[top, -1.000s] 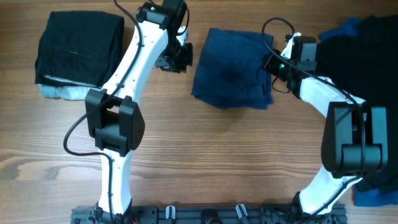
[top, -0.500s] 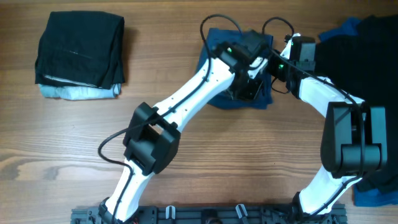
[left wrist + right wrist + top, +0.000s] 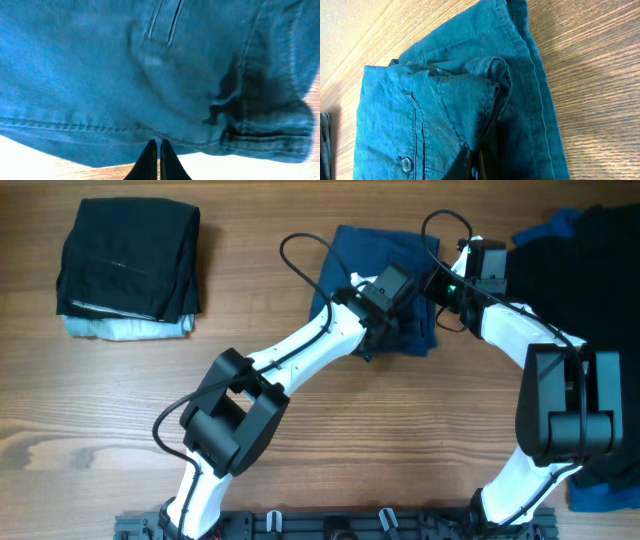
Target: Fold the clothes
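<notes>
The dark navy shorts (image 3: 355, 255) lie folded at the back middle of the table. In the left wrist view the shorts (image 3: 125, 75) fill the frame, pocket slit up. My left gripper (image 3: 375, 345) (image 3: 159, 150) is shut, its tips at the near hem; no cloth shows between them. My right gripper (image 3: 437, 298) (image 3: 476, 161) is shut on a raised fold at the right edge of the shorts (image 3: 445, 100), beside a metal button (image 3: 406, 163).
A folded black garment (image 3: 125, 260) rests on a light blue one (image 3: 125, 328) at the back left. A heap of black cloth (image 3: 590, 240) with blue pieces (image 3: 560, 225) lies at the right edge, and royal blue cloth (image 3: 605, 495) at the front right.
My left arm swung from left of the shorts across onto them, then drew back to their near hem, its jaws closing fully. The right arm has not moved.
</notes>
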Motion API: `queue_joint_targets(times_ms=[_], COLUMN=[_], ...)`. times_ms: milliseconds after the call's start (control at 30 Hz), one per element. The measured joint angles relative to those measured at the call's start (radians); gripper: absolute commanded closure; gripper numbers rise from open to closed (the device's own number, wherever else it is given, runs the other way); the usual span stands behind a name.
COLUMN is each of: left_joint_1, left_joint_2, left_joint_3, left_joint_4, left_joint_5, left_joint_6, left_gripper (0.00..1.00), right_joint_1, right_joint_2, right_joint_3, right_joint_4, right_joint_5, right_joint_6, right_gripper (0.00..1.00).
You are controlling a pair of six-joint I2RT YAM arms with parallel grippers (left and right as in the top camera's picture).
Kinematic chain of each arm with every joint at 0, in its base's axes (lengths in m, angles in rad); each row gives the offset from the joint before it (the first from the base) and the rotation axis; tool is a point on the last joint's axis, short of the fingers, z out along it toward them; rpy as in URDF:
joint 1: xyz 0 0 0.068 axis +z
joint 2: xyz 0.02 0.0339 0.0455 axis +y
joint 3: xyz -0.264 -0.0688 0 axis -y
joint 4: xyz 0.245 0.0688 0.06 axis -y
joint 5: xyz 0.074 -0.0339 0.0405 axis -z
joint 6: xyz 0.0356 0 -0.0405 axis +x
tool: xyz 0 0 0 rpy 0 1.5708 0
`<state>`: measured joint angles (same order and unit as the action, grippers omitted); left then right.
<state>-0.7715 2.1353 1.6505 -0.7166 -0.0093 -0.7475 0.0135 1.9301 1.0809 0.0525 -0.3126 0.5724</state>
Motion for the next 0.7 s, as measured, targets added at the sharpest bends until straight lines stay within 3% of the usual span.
queue_joint_targets(times_ms=[133,433,700], left_joint_1=[0.005,0.028,0.033], left_joint_2=[0.0,-0.001,-0.004], left_joint_3=[-0.029,-0.188,-0.204], left_joint_4=[0.026,0.245,0.224], left_joint_5=[0.013,0.064,0.06], left_joint_6=[-0.011,-0.053,-0.063], left_gripper=[0.96,0.96,0.96], right_joint_1=[0.0,0.001,0.001], right_joint_2=[0.0,0.0,0.0], right_joint_3=[0.0,0.0,0.0], right_joint_4=[0.0,-0.002,-0.003], right_joint_5=[0.0,0.0,0.0], right_joint_6=[0.0,0.0,0.0], right_gripper=[0.96,0.96,0.96])
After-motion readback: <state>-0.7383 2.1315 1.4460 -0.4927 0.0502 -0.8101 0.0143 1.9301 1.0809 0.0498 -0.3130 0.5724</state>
